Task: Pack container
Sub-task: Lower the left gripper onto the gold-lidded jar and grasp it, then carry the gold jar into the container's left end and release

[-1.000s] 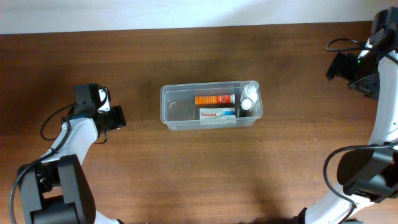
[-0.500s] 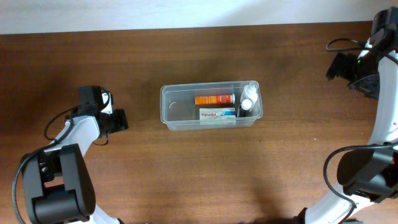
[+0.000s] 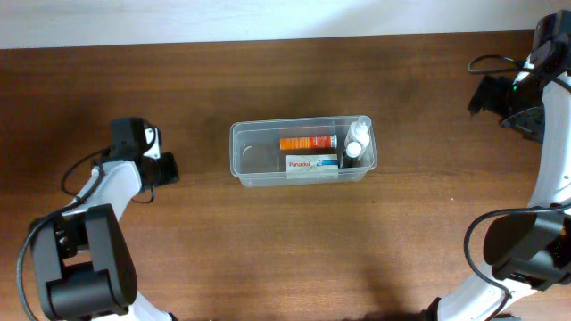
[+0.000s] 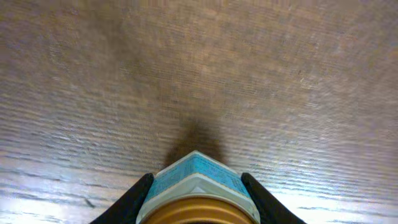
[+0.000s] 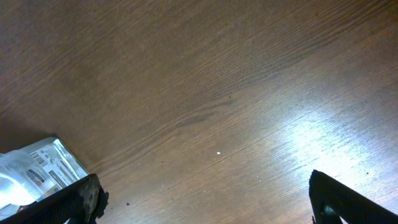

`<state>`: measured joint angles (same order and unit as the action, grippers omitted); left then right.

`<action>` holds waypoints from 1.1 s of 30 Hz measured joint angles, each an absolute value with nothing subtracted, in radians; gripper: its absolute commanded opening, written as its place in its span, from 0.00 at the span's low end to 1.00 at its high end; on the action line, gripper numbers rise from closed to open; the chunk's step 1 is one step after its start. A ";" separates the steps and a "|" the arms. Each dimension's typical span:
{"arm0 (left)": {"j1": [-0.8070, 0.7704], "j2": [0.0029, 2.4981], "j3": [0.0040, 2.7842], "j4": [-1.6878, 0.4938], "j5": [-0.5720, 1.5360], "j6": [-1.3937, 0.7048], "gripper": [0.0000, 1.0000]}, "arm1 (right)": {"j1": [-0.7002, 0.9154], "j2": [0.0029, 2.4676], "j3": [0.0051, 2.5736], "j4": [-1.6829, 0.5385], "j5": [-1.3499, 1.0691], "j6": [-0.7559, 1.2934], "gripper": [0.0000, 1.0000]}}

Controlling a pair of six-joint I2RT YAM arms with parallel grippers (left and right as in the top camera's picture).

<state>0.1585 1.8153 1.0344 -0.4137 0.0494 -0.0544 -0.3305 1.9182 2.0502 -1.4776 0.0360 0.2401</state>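
The clear container (image 3: 246, 159) sits mid-table and holds an orange tube (image 3: 308, 142), a blue-and-white Panadol box (image 3: 311, 163) and a white bottle (image 3: 356, 143). My left gripper (image 3: 169, 168) is well to the left of it, low over the wood. In the left wrist view the left gripper (image 4: 197, 182) is shut on a small blue-and-white item (image 4: 196, 173) with a tan lower part. My right gripper (image 3: 486, 94) is at the far right back. In the right wrist view it (image 5: 205, 202) is open and empty above bare wood.
The clear container's end (image 5: 36, 169), with a bottle in it, shows just beside my right gripper's left finger (image 5: 74, 202) in the right wrist view. The brown wooden table (image 3: 285, 250) ends at a pale wall strip along the back. Cables hang by both arms.
My left gripper lowered slightly and closed on the blue-and-white item. The right arm and the container's contents have not moved.
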 measured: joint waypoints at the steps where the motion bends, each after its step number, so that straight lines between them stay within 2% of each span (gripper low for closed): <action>1: 0.159 1.818 1.060 -0.438 0.054 -0.054 0.41 | -0.331 1.918 2.050 -1.478 0.036 0.241 0.98; 9: 0.094 1.824 1.336 -0.678 0.080 -0.028 0.41 | -0.331 1.918 2.050 -1.477 0.036 0.240 0.98; 15: -0.048 1.824 1.503 -0.817 0.099 0.062 0.42 | -0.331 1.918 2.050 -1.477 0.036 0.240 0.98; 25: -0.267 1.824 1.560 -0.862 0.101 0.155 0.42 | -0.331 1.918 2.050 -1.478 0.036 0.240 0.98; 33: -0.368 1.831 1.560 -0.866 0.093 0.180 0.42 | -0.331 1.918 2.050 -1.477 0.036 0.240 0.98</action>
